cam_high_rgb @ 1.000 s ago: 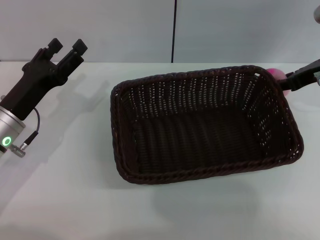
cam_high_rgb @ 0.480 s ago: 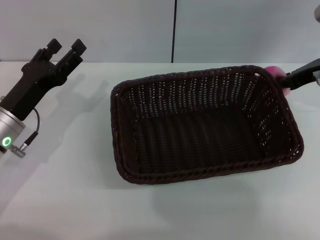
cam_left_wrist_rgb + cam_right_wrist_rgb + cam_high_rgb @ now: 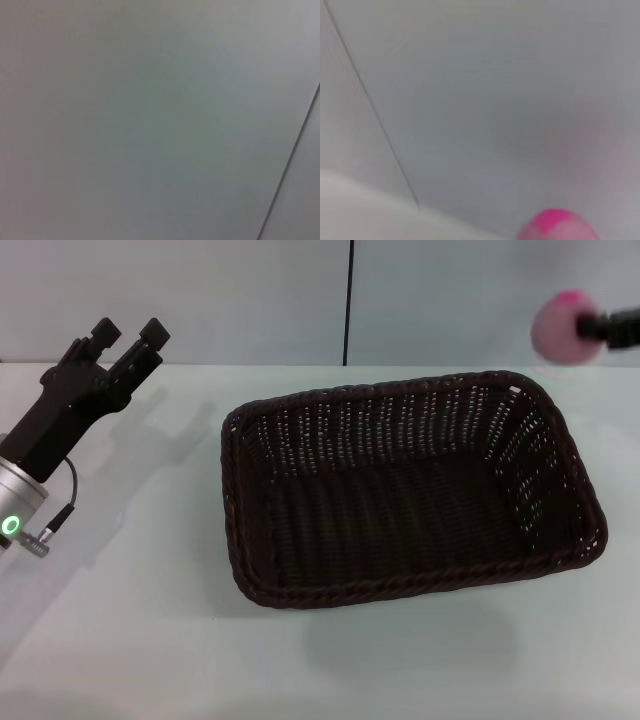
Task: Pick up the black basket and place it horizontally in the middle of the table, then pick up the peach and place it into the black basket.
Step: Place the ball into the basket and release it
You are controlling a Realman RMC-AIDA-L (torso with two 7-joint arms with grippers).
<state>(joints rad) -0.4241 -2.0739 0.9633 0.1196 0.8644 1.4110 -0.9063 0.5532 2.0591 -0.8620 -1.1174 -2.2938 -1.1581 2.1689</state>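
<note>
1. The small, round, pale pink peach [image 3: 562, 328] with a magenta tip is hanging in the air at the tip of the right gripper [image 3: 590, 328]; the fingers are pinching it from its right side, though only their ends are showing at the view's edge

2. In the right wrist view, only the fruit's magenta top [image 3: 554, 225] is showing, just ahead of the camera

3. The large, dark brown-black woven wicker basket [image 3: 405, 490] is sitting about mid-table on the plain white table [image 3: 130, 640], its long axis running left to right, slightly skewed

4. From the right fingers the open basket is lying below and to the left; its far right corner is the nearest part, and the peach is hovering beyond and above that corner, not yet over the opening

5. The coming move, as I judge it, is calling for a carry leftward and toward the robot, then a descent past the braided rim

6. The left gripper [image 3: 125, 337] is resting idle, well apart from the basket's left end, with its black fingers spread wide and holding nothing; the right arm is clearly the nearer one
</note>
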